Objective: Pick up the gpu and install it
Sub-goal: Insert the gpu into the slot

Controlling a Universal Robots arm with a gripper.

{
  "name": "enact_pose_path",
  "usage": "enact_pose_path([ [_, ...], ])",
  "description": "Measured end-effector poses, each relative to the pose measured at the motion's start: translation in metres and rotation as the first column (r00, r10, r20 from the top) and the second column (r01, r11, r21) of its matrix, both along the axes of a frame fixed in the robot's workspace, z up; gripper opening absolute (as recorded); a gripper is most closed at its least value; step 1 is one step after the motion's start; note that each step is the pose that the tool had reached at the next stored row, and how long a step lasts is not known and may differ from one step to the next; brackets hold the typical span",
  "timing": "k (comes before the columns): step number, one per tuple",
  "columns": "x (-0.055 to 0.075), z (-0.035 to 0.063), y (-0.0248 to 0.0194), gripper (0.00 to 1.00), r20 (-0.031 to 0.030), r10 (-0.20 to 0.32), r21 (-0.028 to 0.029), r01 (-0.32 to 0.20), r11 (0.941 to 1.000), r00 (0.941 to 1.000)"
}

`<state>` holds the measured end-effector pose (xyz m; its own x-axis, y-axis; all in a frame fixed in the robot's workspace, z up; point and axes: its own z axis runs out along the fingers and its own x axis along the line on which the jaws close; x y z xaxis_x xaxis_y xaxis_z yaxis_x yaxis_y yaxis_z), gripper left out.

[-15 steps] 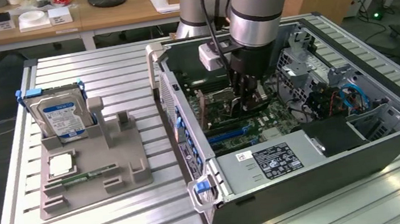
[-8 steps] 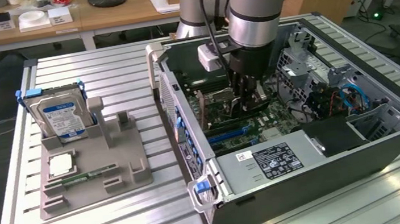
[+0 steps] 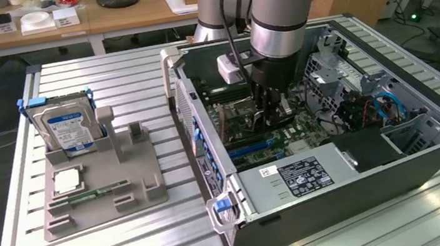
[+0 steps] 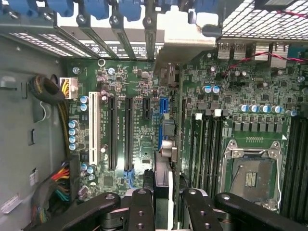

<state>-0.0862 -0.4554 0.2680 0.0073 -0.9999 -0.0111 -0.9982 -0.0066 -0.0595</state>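
My gripper (image 3: 273,113) hangs inside the open computer case (image 3: 424,148), low over the motherboard (image 4: 139,77). It is shut on the gpu (image 4: 169,139), which stands on edge between the black fingers (image 4: 143,207). In the wrist view my gripper (image 4: 168,192) has the card running away from it as a thin dark line, ending in its silvery bracket (image 4: 187,41) near the case's rear slot openings. The card sits over a long blue slot (image 4: 162,108), beside two long black slots (image 4: 111,134). Whether it touches the slot I cannot tell.
A grey parts tray (image 3: 101,181) on the metal table holds an upright hard drive (image 3: 69,126) and a small green memory stick (image 3: 94,193). Inside the case are the power supply (image 3: 302,179), an open CPU socket (image 4: 252,175), memory slots (image 4: 204,144) and cable bundles (image 4: 57,185).
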Motion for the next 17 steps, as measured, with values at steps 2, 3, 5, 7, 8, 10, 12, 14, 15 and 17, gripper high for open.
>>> enact_pose_path([
  [2, -0.0019, -0.0013, 0.0, 0.27, -0.0001, 0.0, -0.0002, 0.0, 1.0, 1.0],
  [3, -0.0032, -0.0019, -0.0001, 0.27, -0.0001, 0.0, -0.0002, 0.0, 1.0, 1.0],
  [5, -0.004, -0.0039, 0.0001, 0.27, 0.0001, -0.001, 0.0001, 0.001, 1.0, 1.0],
  [7, -0.004, -0.0054, 0.0001, 0.27, 0.0, -0.008, -0.0001, 0.008, 1.0, 1.0],
  [8, -0.004, -0.006, 0.0002, 0.27, 0.0, -0.014, 0.0001, 0.014, 0.9999, 0.9999],
  [10, -0.0041, -0.0067, 0.0002, 0.27, 0.0, -0.024, 0.0, 0.024, 0.9997, 0.9997],
  [12, -0.0048, -0.0072, 0.0001, 0.27, -0.0001, -0.027, -0.0002, 0.027, 0.9996, 0.9996],
  [14, -0.0064, -0.008, 0.0001, 0.27, 0.0, -0.027, -0.0001, 0.027, 0.9996, 0.9996],
  [15, -0.0067, -0.0084, 0.0001, 0.27, 0.0001, -0.027, 0.0001, 0.027, 0.9996, 0.9996],
  [17, -0.0067, -0.0088, -0.0014, 0.27, 0.0, -0.027, 0.0001, 0.027, 0.9996, 0.9996],
])
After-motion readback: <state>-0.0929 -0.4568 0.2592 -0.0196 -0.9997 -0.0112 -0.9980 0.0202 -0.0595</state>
